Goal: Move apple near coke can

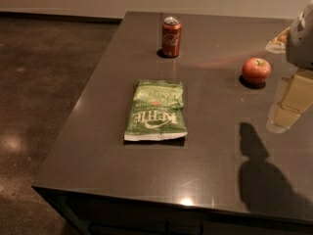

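Observation:
The red apple [256,70] sits on the dark table [98,146] at the right, stem up. The red coke can [171,36] stands upright near the table's far edge, left of the apple and well apart from it. My gripper [289,104] hangs at the right edge of the view, right of and nearer than the apple, above the table. It holds nothing and casts a shadow on the table in front of the apple.
A green chip bag [157,110] lies flat in the middle of the table, nearer than the can. The table's left and front edges drop to a dark floor [39,82]. The pale object [279,40] at the far right is my gripper.

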Robot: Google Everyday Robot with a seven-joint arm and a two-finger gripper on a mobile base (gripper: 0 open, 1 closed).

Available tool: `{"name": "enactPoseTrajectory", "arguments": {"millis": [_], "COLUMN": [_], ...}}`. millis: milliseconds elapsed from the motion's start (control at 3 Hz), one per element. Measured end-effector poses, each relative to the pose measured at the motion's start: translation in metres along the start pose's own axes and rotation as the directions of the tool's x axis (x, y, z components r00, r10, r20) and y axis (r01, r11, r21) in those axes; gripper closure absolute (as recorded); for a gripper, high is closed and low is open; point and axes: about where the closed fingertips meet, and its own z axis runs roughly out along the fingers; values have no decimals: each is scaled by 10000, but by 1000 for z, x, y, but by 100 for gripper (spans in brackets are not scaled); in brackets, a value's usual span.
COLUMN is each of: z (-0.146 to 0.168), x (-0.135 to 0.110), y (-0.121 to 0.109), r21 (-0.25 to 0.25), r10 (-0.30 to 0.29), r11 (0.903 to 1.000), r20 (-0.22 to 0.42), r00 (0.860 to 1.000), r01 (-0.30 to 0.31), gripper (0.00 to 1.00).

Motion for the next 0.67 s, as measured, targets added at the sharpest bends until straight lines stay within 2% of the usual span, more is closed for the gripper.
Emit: {"name": "enactPoseTrajectory", "arguments": {"millis": [333,667], "z": [0,19], "x": [0,23], "y": [0,-45], "r21": [0,447], "r10": [0,1289], "r11": [10000,9905], "r20": [0,241], "r00": [10000,9914], "r01": [0,-1299], "gripper": [0,0]}}
